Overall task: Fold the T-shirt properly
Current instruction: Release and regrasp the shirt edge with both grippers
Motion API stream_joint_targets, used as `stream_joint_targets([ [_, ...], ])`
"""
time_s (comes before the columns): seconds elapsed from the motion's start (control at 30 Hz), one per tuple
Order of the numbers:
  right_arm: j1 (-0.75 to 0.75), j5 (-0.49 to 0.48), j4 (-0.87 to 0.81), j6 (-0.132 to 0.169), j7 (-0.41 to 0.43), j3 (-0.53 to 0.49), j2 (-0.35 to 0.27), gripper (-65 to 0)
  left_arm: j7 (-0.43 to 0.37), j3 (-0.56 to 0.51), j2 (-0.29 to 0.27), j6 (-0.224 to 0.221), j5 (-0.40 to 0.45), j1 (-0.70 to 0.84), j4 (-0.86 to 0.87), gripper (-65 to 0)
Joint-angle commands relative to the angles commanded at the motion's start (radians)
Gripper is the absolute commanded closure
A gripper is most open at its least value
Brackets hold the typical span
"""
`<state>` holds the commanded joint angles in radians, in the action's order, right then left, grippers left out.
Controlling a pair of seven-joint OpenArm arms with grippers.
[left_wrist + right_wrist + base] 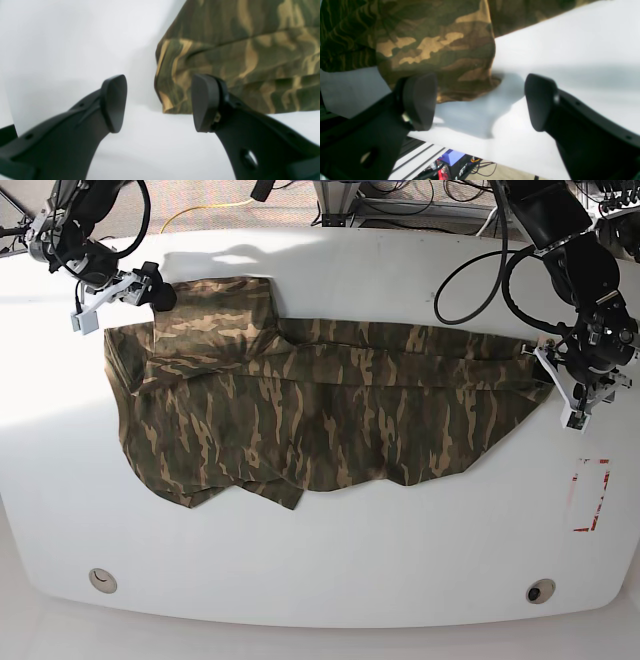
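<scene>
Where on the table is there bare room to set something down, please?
The widest bare patch on the white table seems to be between the T-shirt and the two round holes in the base view. Another strip lies beyond the shirt, between the arms. It is crowded at the shirt's ends, beneath both grippers.

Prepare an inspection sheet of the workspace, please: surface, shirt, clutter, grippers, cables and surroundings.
Surface: white table, a round metal-rimmed fitting near each corner on the base view's lower side, red marks at one side.
Job's things: camouflage T-shirt, spread wide, partly folded over and creased, not neatly folded.
Clutter: nothing seen on the table.
Left gripper: open, above the shirt's edge, nothing held.
Right gripper: open, above a shirt corner, nothing held.
Cables: black cable looping beside the left arm; thin wires beyond the table edge.
Surroundings: blue-topped black device below the table edge.
</scene>
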<state>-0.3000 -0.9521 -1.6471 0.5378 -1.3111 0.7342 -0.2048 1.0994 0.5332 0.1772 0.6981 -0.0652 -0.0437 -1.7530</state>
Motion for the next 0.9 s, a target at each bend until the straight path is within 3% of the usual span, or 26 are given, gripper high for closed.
stream_joint_targets([
  [0.17,-0.005,0.000,-0.002,0.000,0.002,-0.037,0.021,-51.0,0.000,0.000,0.000,0.000,0.003,0.000,-0.002,-37.6],
  [0.27,-0.005,0.000,-0.002,0.000,0.003,-0.040,0.034,-45.7,0.000,0.002,0.000,0.000,0.003,0.000,-0.002,-37.6],
  [0.4,-0.002,-0.005,-0.002,0.002,0.003,-0.043,0.035,-31.4,0.000,0.002,0.002,0.000,0.005,0.002,-0.002,-37.6],
  [0.57,-0.003,-0.011,-0.006,0.006,0.003,-0.044,0.034,0.0,0.000,0.002,0.002,0.000,0.005,0.018,-0.002,-37.6],
  [0.7,-0.005,-0.035,-0.006,0.012,0.003,-0.037,0.029,0.0,0.000,0.002,0.002,0.000,0.005,0.023,0.000,-37.6],
  [0.9,-0.008,-0.195,-0.008,0.012,0.002,-0.037,0.025,0.0,0.000,0.002,0.002,0.000,0.006,0.023,0.000,-37.6],
])
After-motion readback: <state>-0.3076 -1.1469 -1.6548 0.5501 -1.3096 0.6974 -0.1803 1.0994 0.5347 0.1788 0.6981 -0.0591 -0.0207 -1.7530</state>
